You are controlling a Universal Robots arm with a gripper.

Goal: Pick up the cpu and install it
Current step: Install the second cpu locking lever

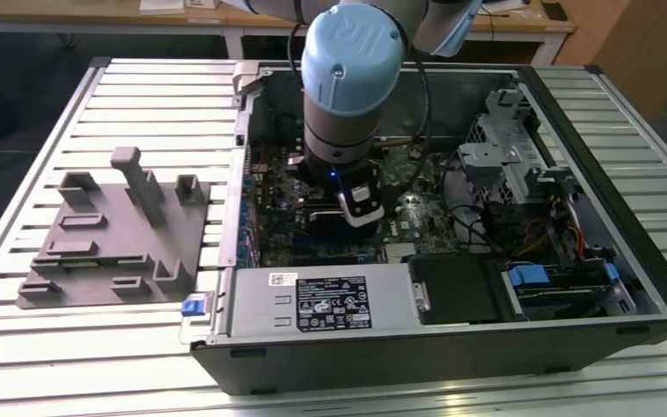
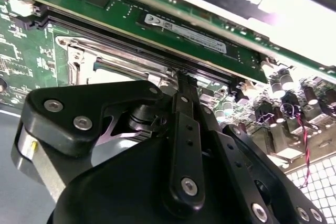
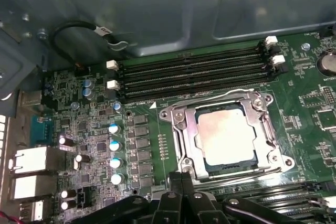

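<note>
Black gripper fingers sit pressed together, empty, just beside the socket frame. Inside that frame, the first wrist view shows the cpu lying flat; the exterior view hides it behind the arm.

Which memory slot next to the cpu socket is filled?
None in the first wrist view: all four slots beside the cpu are empty black channels.

The cpu is seen in the first wrist view: a thin square chip with a pale silver-grey metal top, catching a faint warm sheen. It lies flat and square inside the socket frame on the green motherboard, metal face up, its edges lined up with the frame's sides, just beside the long memory slots.
</note>
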